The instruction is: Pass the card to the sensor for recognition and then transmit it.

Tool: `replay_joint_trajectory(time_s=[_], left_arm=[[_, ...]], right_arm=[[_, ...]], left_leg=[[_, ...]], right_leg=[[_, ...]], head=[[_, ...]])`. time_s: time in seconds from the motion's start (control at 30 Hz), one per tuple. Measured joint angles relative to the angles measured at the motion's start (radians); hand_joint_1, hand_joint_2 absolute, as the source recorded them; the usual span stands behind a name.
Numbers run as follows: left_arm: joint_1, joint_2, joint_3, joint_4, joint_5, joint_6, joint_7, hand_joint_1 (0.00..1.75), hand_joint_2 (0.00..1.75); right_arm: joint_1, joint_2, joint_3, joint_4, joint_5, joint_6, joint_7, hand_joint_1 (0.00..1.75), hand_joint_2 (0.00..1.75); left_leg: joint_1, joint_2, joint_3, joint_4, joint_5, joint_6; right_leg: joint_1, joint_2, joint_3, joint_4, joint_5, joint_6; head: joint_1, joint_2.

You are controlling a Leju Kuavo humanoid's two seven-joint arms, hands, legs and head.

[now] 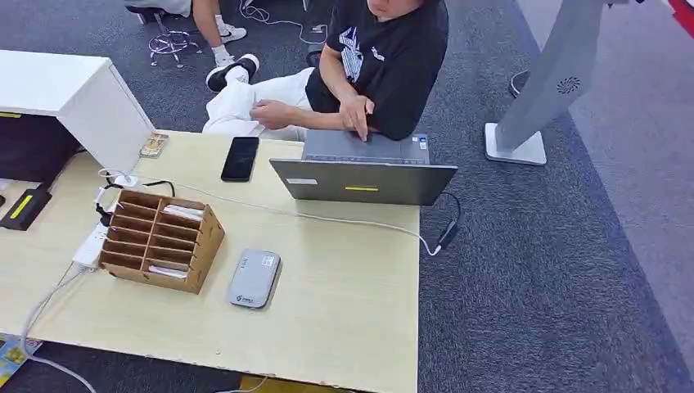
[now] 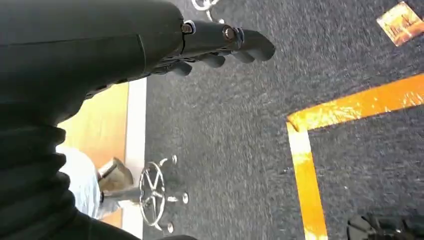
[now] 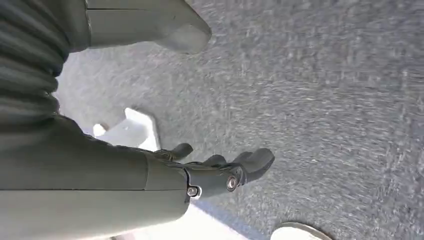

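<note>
A wooden slotted organiser [image 1: 159, 239] stands on the left part of the pale wooden table [image 1: 352, 327], with white cards [image 1: 182, 211] lying in some of its slots. Just to its right, flat on the table, lies the grey card sensor [image 1: 254, 278]. My left hand [image 2: 212, 44] hangs over dark carpet, its fingers stretched out and holding nothing. My right hand [image 3: 220, 172] also hangs above the carpet, fingers apart and empty. Both hands are away from the table's objects.
A person [image 1: 368, 65] sits at the table's far side, working on a grey laptop [image 1: 364, 178]. A black phone [image 1: 241, 158] lies beside it. A white cable crosses the table. A white cabinet [image 1: 74, 102] stands far left, a grey stand [image 1: 532, 106] right. Orange floor tape [image 2: 305, 175].
</note>
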Motion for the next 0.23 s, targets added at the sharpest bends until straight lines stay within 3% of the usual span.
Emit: replay_joint_trajectory(time_s=[0.23], left_arm=[[0.021, 0.026, -0.128, -0.003, 0.177, -0.045, -0.018, 0.00, 1.75]], right_arm=[[0.003, -0.006, 0.048, -0.010, -0.117, 0.029, -0.023, 0.00, 1.75]], left_leg=[[0.000, 0.000, 0.001, 0.000, 0.000, 0.000]], right_leg=[[0.000, 0.000, 0.000, 0.000, 0.000, 0.000]], head=[[0.000, 0.000]])
